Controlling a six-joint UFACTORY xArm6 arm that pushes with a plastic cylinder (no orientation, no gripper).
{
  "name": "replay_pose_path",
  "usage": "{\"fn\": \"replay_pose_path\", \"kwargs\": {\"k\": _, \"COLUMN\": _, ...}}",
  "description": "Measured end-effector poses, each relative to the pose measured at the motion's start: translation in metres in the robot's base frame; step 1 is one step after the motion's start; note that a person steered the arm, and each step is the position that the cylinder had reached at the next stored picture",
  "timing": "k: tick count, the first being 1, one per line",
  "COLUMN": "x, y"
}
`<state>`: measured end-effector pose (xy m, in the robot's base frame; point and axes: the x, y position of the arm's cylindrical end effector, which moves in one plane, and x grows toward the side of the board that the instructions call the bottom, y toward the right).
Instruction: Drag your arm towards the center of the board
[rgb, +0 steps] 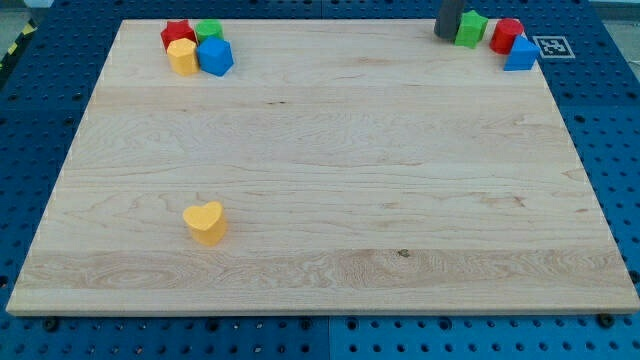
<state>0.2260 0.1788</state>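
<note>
My tip (446, 37) rests at the far right edge of the board (330, 200), touching or just beside the left side of a green block (472, 28); there is no gripper on this rod, so no jaw state to report. The drag towards the centre looks barely begun: the next move calls for a long slide towards the near left, away from that cluster.

A red block (507, 33) and a blue block (521, 54) sit just right of the green one. At the far left huddle a red block (176, 33), a green block (209, 30), a yellow block (183, 57) and a blue block (215, 57). A yellow heart (205, 222) lies alone, near left. The pale wooden board rests on a blue perforated bench (40, 130); a fiducial tag (552, 46) marks its far right corner.
</note>
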Motion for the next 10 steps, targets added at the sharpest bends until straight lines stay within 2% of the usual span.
{"fn": "replay_pose_path", "kwargs": {"k": 2, "x": 0.062, "y": -0.042}}
{"fn": "replay_pose_path", "kwargs": {"k": 4, "x": 0.074, "y": -0.045}}
{"fn": "replay_pose_path", "kwargs": {"k": 6, "x": 0.141, "y": -0.079}}
{"fn": "replay_pose_path", "kwargs": {"k": 10, "x": 0.142, "y": -0.082}}
